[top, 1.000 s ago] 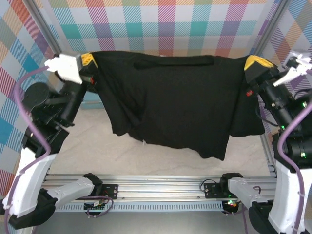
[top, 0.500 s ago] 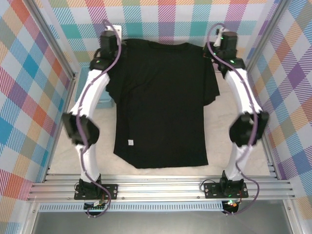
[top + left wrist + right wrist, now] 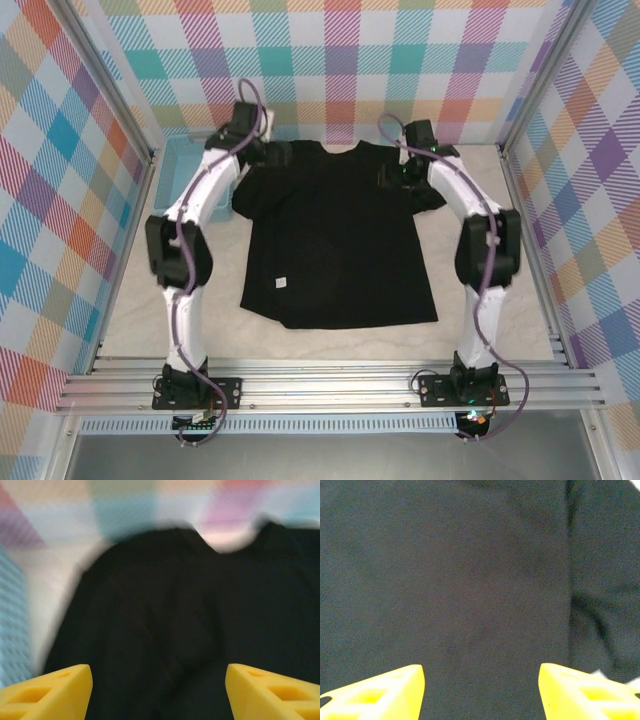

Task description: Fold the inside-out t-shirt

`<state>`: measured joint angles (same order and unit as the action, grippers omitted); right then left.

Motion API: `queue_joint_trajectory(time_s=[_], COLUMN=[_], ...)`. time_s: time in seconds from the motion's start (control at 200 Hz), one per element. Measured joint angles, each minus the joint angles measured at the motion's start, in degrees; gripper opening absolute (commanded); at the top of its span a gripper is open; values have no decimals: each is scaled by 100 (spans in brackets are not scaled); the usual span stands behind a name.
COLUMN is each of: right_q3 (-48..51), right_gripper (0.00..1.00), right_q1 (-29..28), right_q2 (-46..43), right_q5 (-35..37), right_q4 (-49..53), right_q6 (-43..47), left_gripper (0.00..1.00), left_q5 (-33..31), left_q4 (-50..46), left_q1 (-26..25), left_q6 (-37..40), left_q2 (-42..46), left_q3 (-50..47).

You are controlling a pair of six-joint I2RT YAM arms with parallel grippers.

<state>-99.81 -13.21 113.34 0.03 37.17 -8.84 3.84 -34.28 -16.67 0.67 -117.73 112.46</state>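
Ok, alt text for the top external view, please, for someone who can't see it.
A black t-shirt lies flat on the table, collar at the far end. The left tool and right tool hover over its shoulders, one each.

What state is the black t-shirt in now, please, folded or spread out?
Spread out: the t-shirt lies flat on the table, collar, sleeves and hem all showing.

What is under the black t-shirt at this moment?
The t-shirt lies spread flat on the pale table, which shows beyond its hem and sides. Anything directly beneath the cloth is covered and cannot be seen.
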Motion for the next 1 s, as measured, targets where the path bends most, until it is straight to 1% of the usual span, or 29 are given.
queue_joint_trajectory(time_s=[0.085,0.175,0.24,0.315,0.385,0.45,0.555,0.6,0.65,0.78,0.83,0.885,0.97,1.0], right_q3=[1412,2863,3755,4542,4946,5053,5053,5053,5053,5053,5053,5053,5053,5053], right_gripper=[65,68,70,70,70,70,70,70,70,71,70,70,70,71], right_q1=[-219,-212,-175,-133,-133,-133,-96,-59,-26,13,17,17,22,35], right_q2=[-1464,-2872,-3532,-3871,-3893,-3893,-3974,-4061,-4162,-4242,-4225,-4197,-4166,-4166], right_q5=[-74,-205,-352,-507,-597,-612,-612,-612,-612,-614,-619,-636,-645,-656], right_q4=[-487,-817,-922,-922,-857,-791,-872,-892,-922,-1021,-1029,-1047,-1051,-1051], right_q6=[79,35,-72,-227,-304,-339,-398,-404,-407,-420,-422,-422,-422,-422], left_gripper=[69,69,69,68,63,62,60,59,54,31,25,21,19,15], left_q5=[286,557,662,741,774,787,785,833,855,732,673,660,658,658], left_q4=[673,1239,1552,1714,1687,1768,1954,1987,2011,2155,2199,2260,2291,2291], left_q1=[-557,-1298,-1849,-2575,-3163,-3628,-4072,-4135,-4144,-4144,-4144,-4144,-4144,-4144], left_q6=[50,271,496,804,1126,1502,2059,2225,2358,2664,2817,2883,2968,2999], left_q2=[1180,2264,2806,2992,2710,2216,1615,1519,1502,1464,1403,1342,1340,1340], left_q3=[-1832,-3578,-4634,-5375,-5508,-5390,-5335,-5366,-5396,-5388,-5381,-5377,-5370,-5370])
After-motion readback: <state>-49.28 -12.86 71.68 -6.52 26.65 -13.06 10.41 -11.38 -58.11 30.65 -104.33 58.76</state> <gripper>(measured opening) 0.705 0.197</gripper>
